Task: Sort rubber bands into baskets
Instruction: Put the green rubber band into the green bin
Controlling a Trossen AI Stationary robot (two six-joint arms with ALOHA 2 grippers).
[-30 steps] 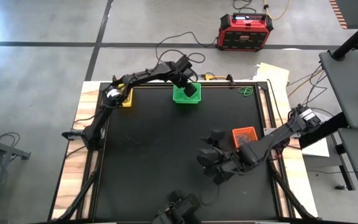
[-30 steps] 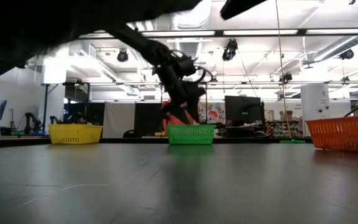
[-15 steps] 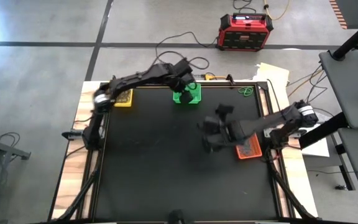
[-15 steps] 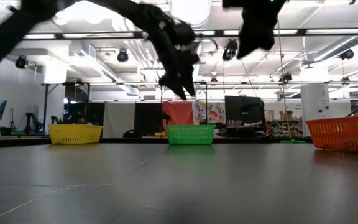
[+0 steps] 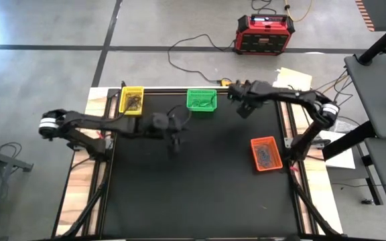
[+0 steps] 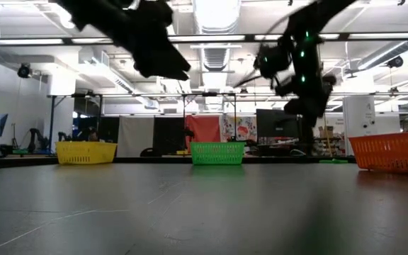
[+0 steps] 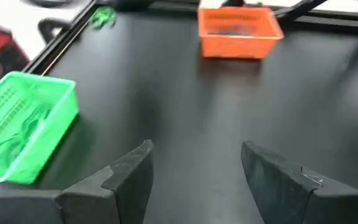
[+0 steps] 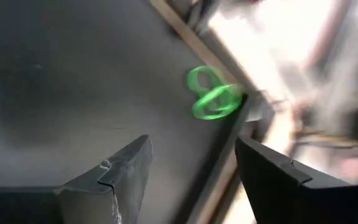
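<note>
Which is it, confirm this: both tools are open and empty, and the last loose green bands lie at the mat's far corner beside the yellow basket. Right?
One thing is wrong. The loose green bands lie at the far right corner, away from the yellow basket, which stands at the far left; the low view shows it. The left tool and right tool are indeed open and empty.

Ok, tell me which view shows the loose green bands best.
The right wrist view: the green bands lie ahead of the open right gripper. The left wrist view shows them far off, the low view tiny; the high view doesn't.

Left tool (image 5: pixel 175 136) and right tool (image 5: pixel 242 107) gape, empty.
</note>
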